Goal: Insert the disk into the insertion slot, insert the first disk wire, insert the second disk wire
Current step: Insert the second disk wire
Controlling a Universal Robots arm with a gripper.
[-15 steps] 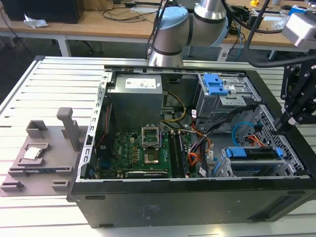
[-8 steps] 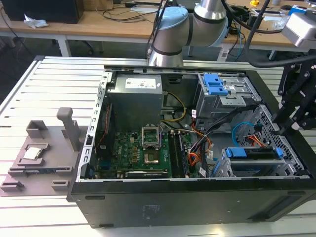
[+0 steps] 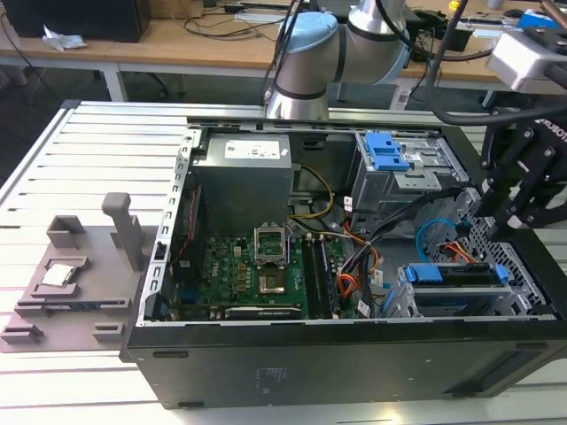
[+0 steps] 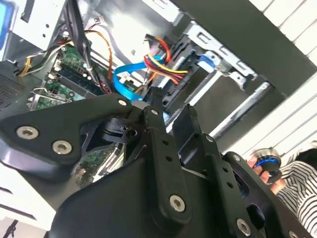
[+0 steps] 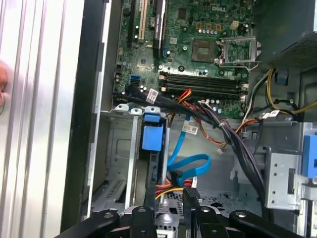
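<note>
OVER THE DRIVE CAGE: My arm's black hand hangs just above the silver perforated sheet-metal drive cage. The cage sits at one end of the open black computer case, which lies on its side on the slatted aluminium counter. I see the hand's two fingers apart with nothing between them; in both wrist views cage metal and cabling show through the gap. The flat grey hard drive in its bright blue plastic caddy sits inside the cage, on edge. A blue tab shows at the cage end toward the green motherboard. Just beside the cage, on the side toward the arm's base, the thin light-blue flat cable curls in a loop. One end of it reaches toward the drive's edge, close to the fingertips; I cannot tell whether its plug is seated. The orange, red and black wire bundle runs to the same end of the drive. A taller grey cage with blue latches stands next to the silver cage, on the side toward the arm's base. Beyond the case wall nearest the silver cage, a striped sleeve shows in the second wrist view.
</note>
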